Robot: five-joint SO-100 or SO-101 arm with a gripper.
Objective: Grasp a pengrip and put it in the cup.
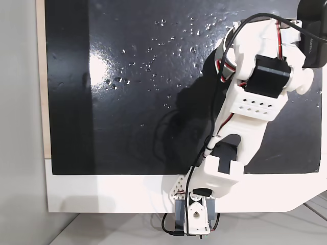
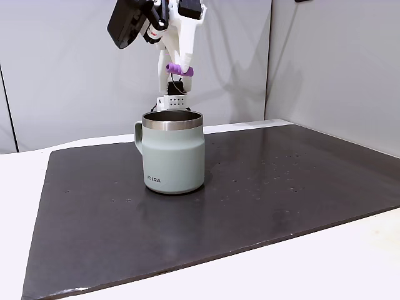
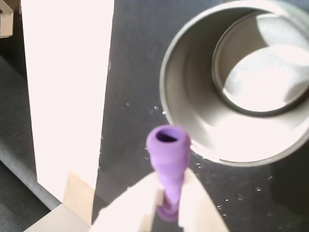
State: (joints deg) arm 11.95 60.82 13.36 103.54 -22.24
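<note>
A black mat (image 2: 262, 187) lies flat across the white bench (image 2: 350, 262), and in a fixed view from above the same mat (image 1: 127, 102) throws back a bright glare spot with small pale specks scattered over its upper part. Around it the bench (image 1: 102, 196) shows as a white margin along the bottom edge, with a thin wooden strip (image 1: 41, 76) down the left side. Behind the bench stand plain grey wall panels (image 2: 325, 62), a dark vertical seam between them
</note>
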